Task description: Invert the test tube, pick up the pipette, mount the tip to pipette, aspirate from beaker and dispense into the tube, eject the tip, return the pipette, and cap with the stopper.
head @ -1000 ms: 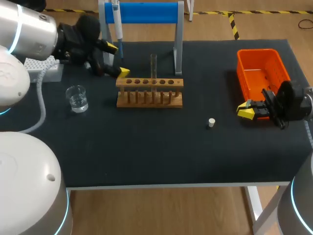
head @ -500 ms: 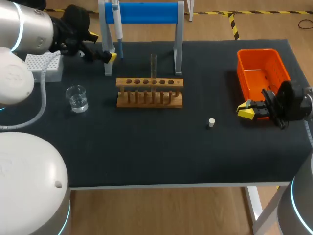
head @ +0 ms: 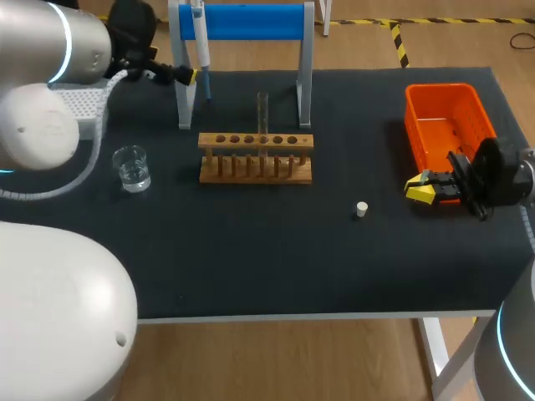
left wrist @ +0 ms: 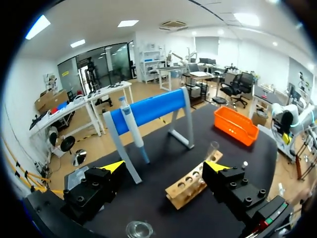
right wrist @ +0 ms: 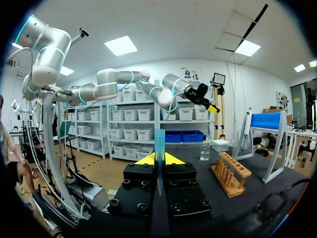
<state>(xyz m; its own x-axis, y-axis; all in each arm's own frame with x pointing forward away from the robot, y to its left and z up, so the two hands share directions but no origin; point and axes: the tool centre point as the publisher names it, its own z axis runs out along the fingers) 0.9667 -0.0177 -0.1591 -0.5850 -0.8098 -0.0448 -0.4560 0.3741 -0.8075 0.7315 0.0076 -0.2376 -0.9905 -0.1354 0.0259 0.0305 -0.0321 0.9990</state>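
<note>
The left pincer [left wrist: 166, 168] stands wide, its yellow tips spread to either side, and it is raised at the far left corner of the surface [head: 251, 251], pointed at the pipette [head: 201, 38]. The pipette hangs upright by its head from the blue-barred stand [head: 251, 21], just ahead of the open fingers and a little toward one of them. It is not yet between them, so the step in hand looks like the pick-up. The wide spread suits sliding in around the hanging body, and the hanging posture leaves the shaft free to be gripped from the side. The right pincer [right wrist: 158, 159] is held raised beside the orange bin [head: 418, 117], well apart from the stand. It is closed on a slim blue pipette tip [right wrist: 158, 141], which stands upright between its yellow ends with the open mouth upward (presumably so the pipette can be pressed down into it). The test tube [head: 262, 113] stands upright in a middle hole of the wooden rack [head: 256, 167], in front of the stand, and from the left wrist its mouth seems to face up, ready to receive liquid. The beaker [head: 132, 167], with a little clear liquid, sits left of the rack within the left arm's reach. The small white stopper [head: 361, 209] lies alone on the right arm's side, between the rack and the bin, likely kept there for the capping at the end.
</note>
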